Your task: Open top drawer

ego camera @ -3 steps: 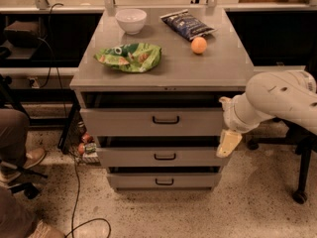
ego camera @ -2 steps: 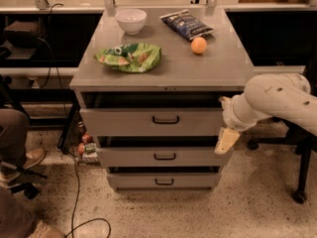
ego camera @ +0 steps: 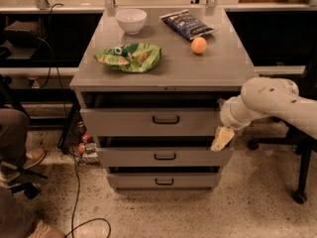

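Observation:
The top drawer (ego camera: 124, 121) is the widest grey drawer under the cabinet top, with a small dark loop handle (ego camera: 165, 119) at its centre. Its front stands slightly out, with a dark gap above it. Two narrower grey drawers (ego camera: 163, 156) sit below it. My gripper (ego camera: 222, 138) hangs from the white arm (ego camera: 270, 102) at the cabinet's right front corner, to the right of the handle and a little below it. It holds nothing.
On the cabinet top (ego camera: 218, 68) lie a white bowl (ego camera: 131, 20), a green chip bag (ego camera: 130, 57), a dark blue snack bag (ego camera: 187, 24) and an orange (ego camera: 199, 45). A person's legs (ego camera: 15, 143) are at left. Cables (ego camera: 74, 182) cross the floor. A chair base (ego camera: 299, 177) is at right.
The arm and gripper have shifted slightly left, toward the drawer fronts. The drawers look unchanged.

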### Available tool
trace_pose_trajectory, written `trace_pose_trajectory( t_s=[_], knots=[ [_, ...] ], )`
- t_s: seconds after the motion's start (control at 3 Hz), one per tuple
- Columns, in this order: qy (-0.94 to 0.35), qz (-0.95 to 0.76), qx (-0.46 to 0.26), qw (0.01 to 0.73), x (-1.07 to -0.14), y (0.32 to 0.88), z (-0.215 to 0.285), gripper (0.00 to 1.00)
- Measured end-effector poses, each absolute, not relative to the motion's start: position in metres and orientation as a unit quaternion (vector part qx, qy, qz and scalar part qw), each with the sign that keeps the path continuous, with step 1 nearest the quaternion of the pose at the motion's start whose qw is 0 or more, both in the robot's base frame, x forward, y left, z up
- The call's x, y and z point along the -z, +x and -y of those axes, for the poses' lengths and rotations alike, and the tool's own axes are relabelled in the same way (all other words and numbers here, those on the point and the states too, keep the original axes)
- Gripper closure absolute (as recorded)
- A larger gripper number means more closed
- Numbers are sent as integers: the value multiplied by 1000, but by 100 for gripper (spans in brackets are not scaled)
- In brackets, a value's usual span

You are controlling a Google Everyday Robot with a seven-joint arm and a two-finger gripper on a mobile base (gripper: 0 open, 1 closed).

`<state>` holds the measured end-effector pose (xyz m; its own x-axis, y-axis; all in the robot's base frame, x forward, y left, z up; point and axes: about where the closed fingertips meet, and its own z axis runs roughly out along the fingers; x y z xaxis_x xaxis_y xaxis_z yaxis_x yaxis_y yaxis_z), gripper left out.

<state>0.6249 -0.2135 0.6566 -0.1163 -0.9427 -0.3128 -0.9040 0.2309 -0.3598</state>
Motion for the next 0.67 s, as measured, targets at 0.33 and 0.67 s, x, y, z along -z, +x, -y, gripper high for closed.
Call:
trace_pose_trajectory(
  t_s=[0.33,0.67],
  knots=[
    [-616,-748,29,246,-643,634,212,16],
    [-610,-751,30,251,-655,618,218,47]
  ],
)
